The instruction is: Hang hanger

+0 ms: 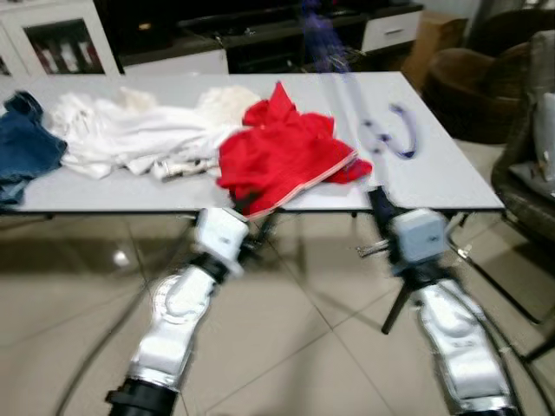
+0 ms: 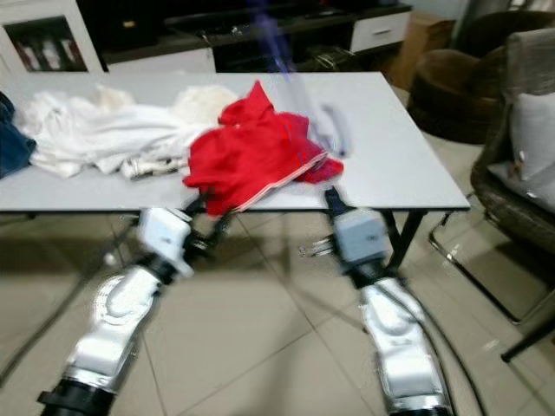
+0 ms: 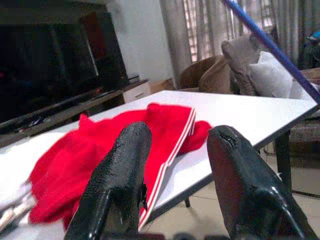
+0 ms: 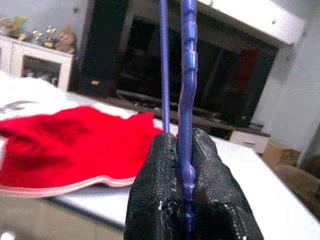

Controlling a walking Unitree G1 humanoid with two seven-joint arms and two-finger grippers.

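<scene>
- Slip is your main risk: the right pincer [image 4: 187, 165] pinches the blue hanger [image 4: 186, 100] by one thin bar, upright over the table [image 1: 451, 173] edge.
- Your left pincer [image 3: 175, 175] is spread wide and empty beside the red shirt [image 1: 282, 147]; it could snag.
- Blur smears the hook; no rail visible.

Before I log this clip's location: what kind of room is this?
Most likely a home living room: a large dark TV on a low cabinet, brown armchairs nearby, and clothes piled on a white table.
</scene>
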